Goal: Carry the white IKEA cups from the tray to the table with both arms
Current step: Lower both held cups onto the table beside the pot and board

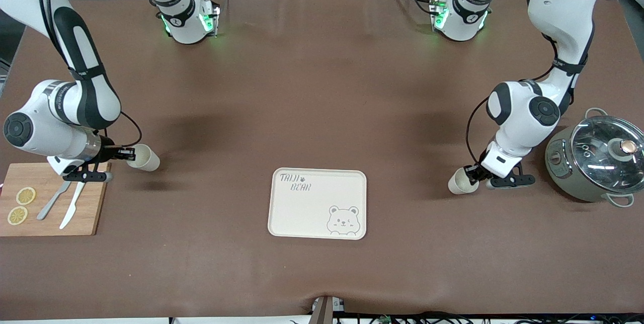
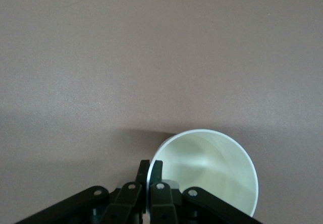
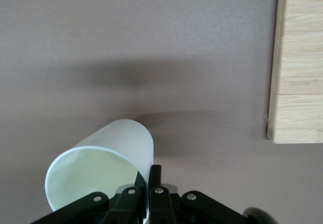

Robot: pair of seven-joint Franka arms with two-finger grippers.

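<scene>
One white IKEA cup [image 1: 144,157] is held tilted by my right gripper [image 1: 126,153], which is shut on its rim, over the brown table beside the wooden cutting board. In the right wrist view the cup [image 3: 101,163] has one finger inside and one outside its wall at my right gripper [image 3: 150,176]. The other white cup [image 1: 461,182] is held tilted by my left gripper [image 1: 474,174], shut on its rim, over the table beside the pot. In the left wrist view that cup [image 2: 207,168] is pinched at my left gripper [image 2: 150,169].
A cream bear tray [image 1: 318,203] lies at the table's middle, nearer the front camera. A wooden cutting board [image 1: 50,200] with a fork, a knife and lemon slices is at the right arm's end, and also shows in the right wrist view [image 3: 298,62]. A glass-lidded pot [image 1: 596,160] stands at the left arm's end.
</scene>
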